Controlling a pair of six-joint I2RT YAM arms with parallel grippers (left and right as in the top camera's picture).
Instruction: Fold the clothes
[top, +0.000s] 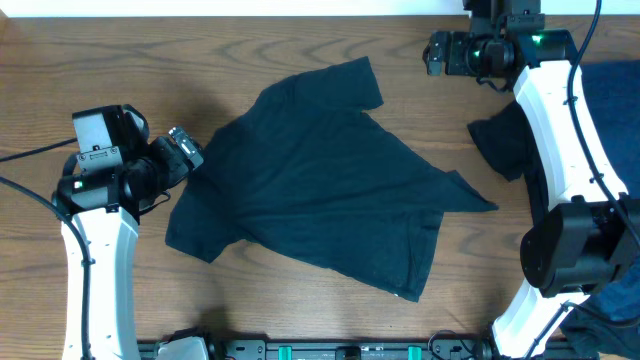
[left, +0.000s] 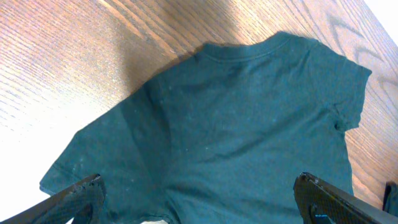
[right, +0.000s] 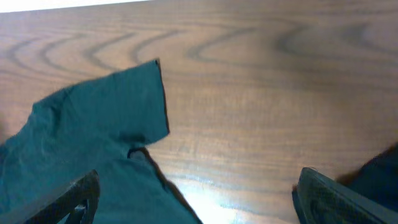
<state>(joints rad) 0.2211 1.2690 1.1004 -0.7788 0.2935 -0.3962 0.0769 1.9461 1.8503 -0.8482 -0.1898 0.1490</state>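
We judge the folding to be near its start. The dark teal short-sleeved fabric T-shirt (top: 310, 170) lies slantwise in the middle of the brown wood-grain worktop (top: 130, 50). It is mostly flat in a single layer, both sleeves are spread outward, and the round collar (left: 235, 50) shows plainly in the left wrist view. Only at its lower right does the cloth seem doubled, where one edge overlaps another and a corner runs out to a point. Whether that is a first fold or just a rumple we cannot say. So the sleeves, the sides and the final halving all look left to do. A small dark crumpled garment (top: 505, 145) sits apart on the right, and navy blue cloth (top: 620, 100) lies at the right edge; neither looks folded.

The left hand (top: 186, 150) hovers just beside the shirt's left edge, its fingers (left: 74, 194) spread wide with nothing between them. The right hand (top: 440, 52) is at the far side of the worktop, beyond the upper sleeve, likewise spread and empty.

The white right arm (top: 555, 110) covers part of the crumpled garment, and the navy cloth is cut off by the frame, so we cannot tell how many pieces wait there. No print shows on the shirt, so we cannot tell which face is up.
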